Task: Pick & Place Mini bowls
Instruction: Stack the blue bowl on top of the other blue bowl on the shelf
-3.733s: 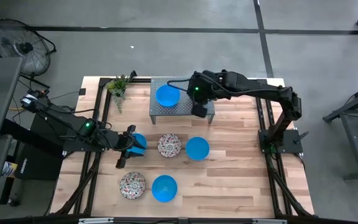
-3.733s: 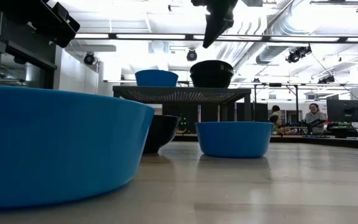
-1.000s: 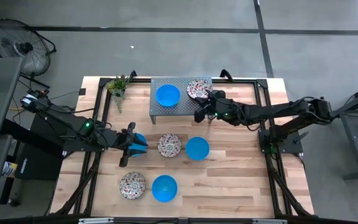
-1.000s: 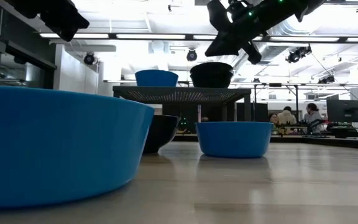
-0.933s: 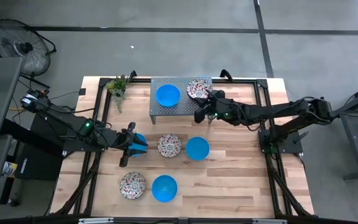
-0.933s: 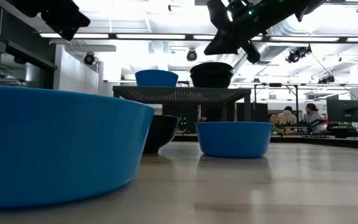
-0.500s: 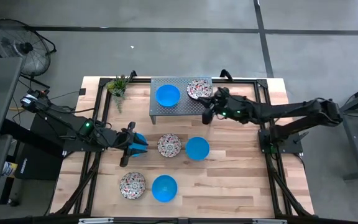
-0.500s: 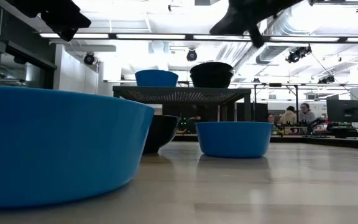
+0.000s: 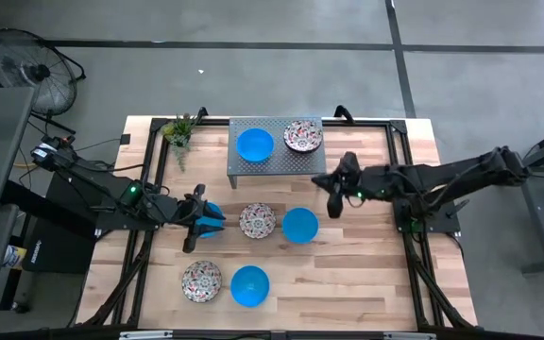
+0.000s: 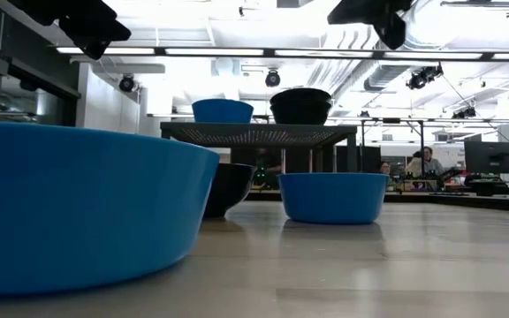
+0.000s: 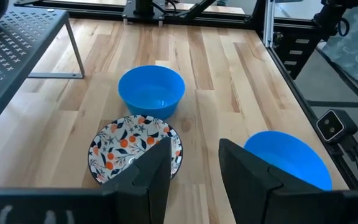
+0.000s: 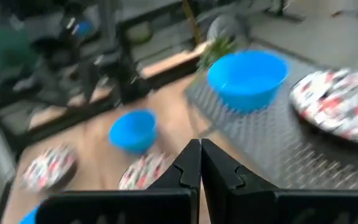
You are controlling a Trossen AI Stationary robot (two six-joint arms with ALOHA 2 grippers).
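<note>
So right now two of the mini bowls are sitting up on the perforated metal shelf [image 9: 274, 166]: a blue bowl [image 9: 254, 144] and a floral bowl [image 9: 302, 135] side by side. Down on the counter [image 9: 366, 274] there's a floral one [image 9: 257, 220] with a blue one [image 9: 299, 225] just beside it, then another floral [image 9: 201, 281] and blue [image 9: 249, 285] pair nearer the front edge.

The left gripper [image 9: 196, 220] is hanging at the left end of that middle row with its jaws part open and empty above a seventh, blue bowl [image 9: 212, 218]. From its wrist camera the front blue bowl is showing outside one finger, but nothing is pinched. The right gripper [image 9: 331, 194] is hovering over bare counter just off the shelf's right end, jaws pressed together, carrying nothing.

Handling-wise, I'm guessing these are light, rigid little things, probably plastic or melamine, with smooth glossy sides that'll be slippery. There's no handle, so the rim is the only real place to grab: one finger inside, one outside, pinching the wall. Being so light, they could tip or skid if nudged off-centre, and a rim pinch will leave the bowl hanging tilted. If the floral ones are ceramic they'd chip, but I honestly can't tell.
</note>
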